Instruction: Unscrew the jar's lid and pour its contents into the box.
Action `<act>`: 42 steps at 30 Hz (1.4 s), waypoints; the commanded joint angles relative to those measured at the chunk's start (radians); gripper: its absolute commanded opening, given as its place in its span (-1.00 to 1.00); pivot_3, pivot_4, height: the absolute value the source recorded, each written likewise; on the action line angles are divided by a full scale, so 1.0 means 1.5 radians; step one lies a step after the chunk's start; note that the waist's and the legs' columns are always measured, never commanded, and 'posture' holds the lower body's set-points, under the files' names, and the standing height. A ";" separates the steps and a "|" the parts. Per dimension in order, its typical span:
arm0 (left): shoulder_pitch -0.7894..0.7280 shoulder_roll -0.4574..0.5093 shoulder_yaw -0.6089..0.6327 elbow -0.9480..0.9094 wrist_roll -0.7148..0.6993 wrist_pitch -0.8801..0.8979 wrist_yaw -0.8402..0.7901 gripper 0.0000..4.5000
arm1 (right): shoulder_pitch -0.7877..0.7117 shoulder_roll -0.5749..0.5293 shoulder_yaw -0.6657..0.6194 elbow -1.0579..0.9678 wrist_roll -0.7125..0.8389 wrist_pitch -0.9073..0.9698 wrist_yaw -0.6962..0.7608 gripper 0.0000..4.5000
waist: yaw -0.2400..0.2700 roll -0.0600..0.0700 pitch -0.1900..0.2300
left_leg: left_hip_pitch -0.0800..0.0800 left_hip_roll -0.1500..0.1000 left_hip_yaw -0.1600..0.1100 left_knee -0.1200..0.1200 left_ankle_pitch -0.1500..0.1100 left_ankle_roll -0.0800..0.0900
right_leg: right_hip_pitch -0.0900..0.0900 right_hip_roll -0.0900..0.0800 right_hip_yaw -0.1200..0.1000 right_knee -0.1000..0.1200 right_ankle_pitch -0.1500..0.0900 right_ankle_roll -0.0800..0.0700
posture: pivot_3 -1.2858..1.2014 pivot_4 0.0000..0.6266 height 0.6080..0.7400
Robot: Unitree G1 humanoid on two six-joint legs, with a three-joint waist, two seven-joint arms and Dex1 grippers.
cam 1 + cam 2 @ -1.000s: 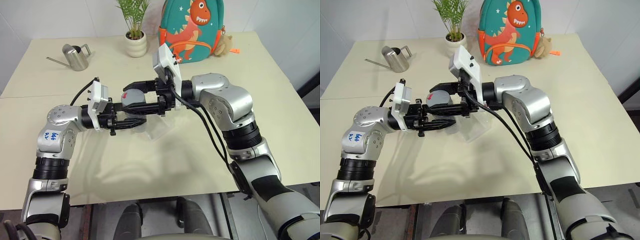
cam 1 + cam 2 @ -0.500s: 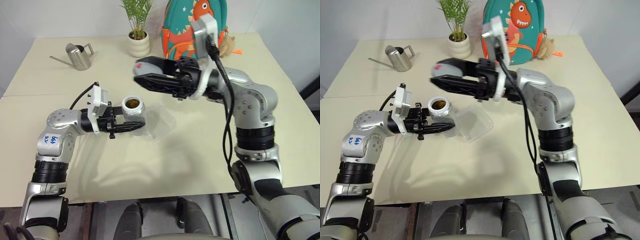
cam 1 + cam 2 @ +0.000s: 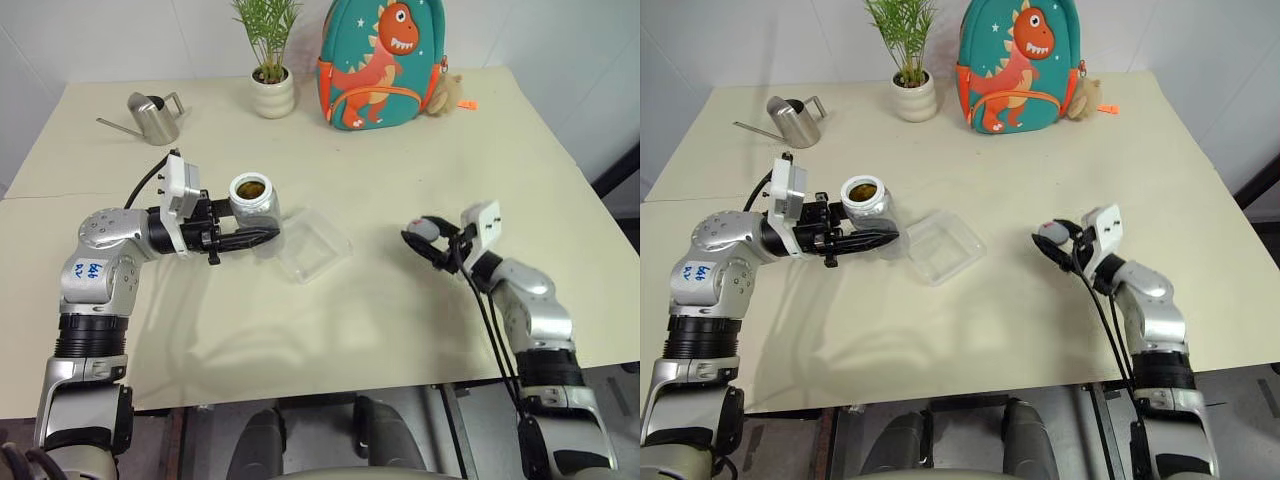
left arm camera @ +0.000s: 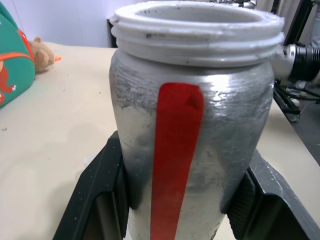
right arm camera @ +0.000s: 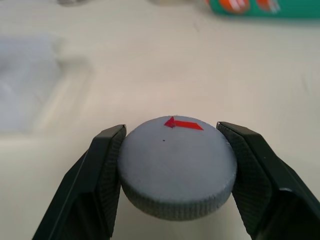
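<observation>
Jar (image 3: 251, 200) — one, uncapped and upright — sits clamped in the left gripper (image 3: 262, 238) just beside the single clear box (image 3: 312, 243). One grey lid (image 5: 177, 166) is pinched by the right gripper (image 3: 418, 243) — well apart, low over the table (image 3: 400, 150).

The left arm is reaching out from the robot's left side, elbow bent, forearm lying roughly level above the tabletop (image 3: 330, 330), wrist turned so the left gripper (image 3: 262, 237) is pointing across toward the robot's right. Its two black fingers (image 4: 97, 197) are pressing on opposite sides of the open jar (image 3: 252, 201), holding it upright. The right arm is stretching low over the tabletop on the robot's right, forearm angling forward and inward. The right gripper (image 3: 424, 243) is pointing toward the left, its fingers (image 5: 102, 172) clamping the edge of the round grey lid (image 5: 177, 166), held flat between them.
</observation>
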 commanded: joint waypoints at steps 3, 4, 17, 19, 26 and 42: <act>-0.026 0.002 0.008 0.014 -0.007 -0.010 -0.008 -0.11 | 0.033 -0.022 -0.024 -0.077 0.028 0.006 0.014 0.85 | 0.000 0.000 0.000 | 0.000 0.000 0.000 0.000 0.000 0.000 | 0.000 0.000 0.001 0.000 0.000 0.000 | 0.03 -0.52 1.00; -0.029 0.002 0.006 0.017 -0.004 -0.011 -0.010 -0.11 | 0.037 -0.027 -0.026 -0.090 0.030 0.011 0.013 0.99 | 0.000 0.000 0.000 | 0.000 0.000 0.000 0.000 0.000 0.000 | 0.000 0.000 0.001 0.000 0.000 0.000 | 0.03 -0.52 1.00; -0.139 -0.020 -0.038 0.134 0.083 -0.081 0.019 -0.11 | -0.032 -0.163 0.000 -0.418 0.188 0.246 0.107 0.99 | 0.005 0.000 0.000 | 0.000 0.001 0.001 0.001 0.000 0.000 | 0.000 0.001 0.001 -0.001 0.001 0.000 | 0.03 -0.52 1.00; -0.163 -0.019 -0.050 0.156 0.119 -0.111 0.044 -0.11 | -0.059 -0.171 0.010 -0.436 0.196 0.264 0.112 0.99 | 0.008 0.000 0.000 | 0.000 0.001 0.001 0.000 0.000 0.000 | 0.000 0.001 0.001 -0.001 0.001 0.000 | 0.03 -0.52 1.00; -0.196 -0.033 -0.092 0.209 0.299 -0.394 0.197 -0.11 | -0.055 -0.166 0.016 -0.449 0.190 0.281 0.094 0.99 | 0.025 0.000 0.000 | -0.002 0.001 0.001 0.001 -0.001 0.000 | -0.001 0.001 0.001 -0.003 0.001 0.001 | 0.03 -0.52 1.00; -0.346 0.000 -0.418 0.420 1.166 -0.649 1.349 -0.11 | -0.011 -0.139 0.019 -0.500 0.204 0.302 0.027 0.99 | 0.036 -0.001 0.000 | -0.002 0.000 0.002 0.001 -0.001 0.001 | -0.001 0.001 0.001 -0.004 0.003 0.002 | 0.03 -0.52 1.00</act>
